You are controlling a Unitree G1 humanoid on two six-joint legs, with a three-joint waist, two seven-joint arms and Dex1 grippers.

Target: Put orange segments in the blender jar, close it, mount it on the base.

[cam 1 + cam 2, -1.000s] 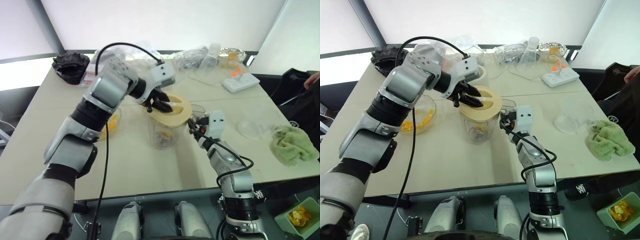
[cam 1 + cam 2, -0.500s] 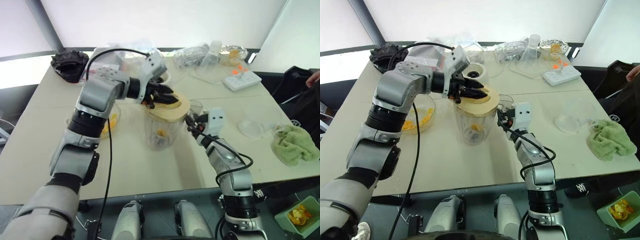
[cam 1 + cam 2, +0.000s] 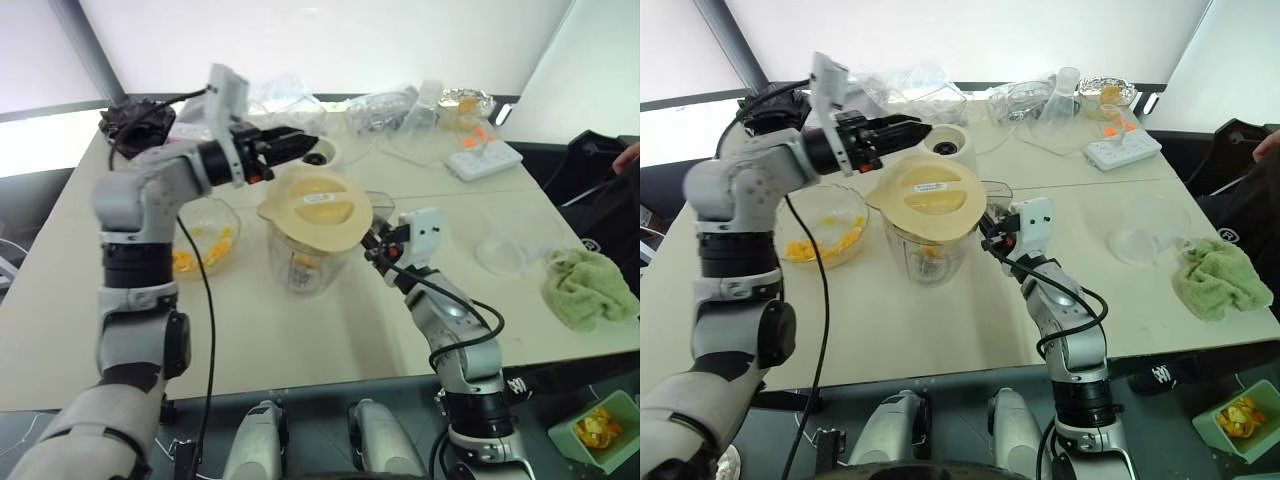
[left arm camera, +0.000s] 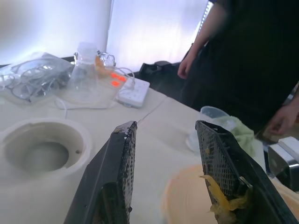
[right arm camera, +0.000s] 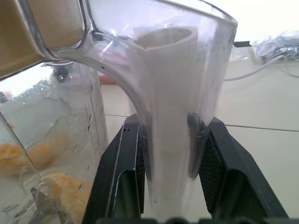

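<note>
The clear blender jar (image 3: 303, 258) stands mid-table, tipped a little, with a cream lid (image 3: 316, 206) lying on its mouth. Orange segments (image 5: 64, 187) rest at its bottom by the blade. My right gripper (image 3: 377, 238) is shut on the jar's handle (image 5: 168, 140), one finger on each side. My left gripper (image 4: 163, 126) hovers open behind the jar, above and just short of the cream base (image 4: 44, 149), holding nothing. A shred of orange pulp clings to one finger (image 4: 224, 186). More segments lie in the scalloped glass bowl (image 3: 228, 222) at the left.
A white power strip (image 3: 480, 160) and crumpled clear plastic lie at the back right. A green cloth (image 3: 585, 285) and a low clear cup (image 3: 505, 255) sit at the right. A black bundle (image 3: 135, 118) lies back left. A person (image 4: 243, 56) stands past the table.
My left gripper has let go of the lid and pulled up and back toward the base. The lid now lies on the jar. My right gripper has raised the jar slightly.
</note>
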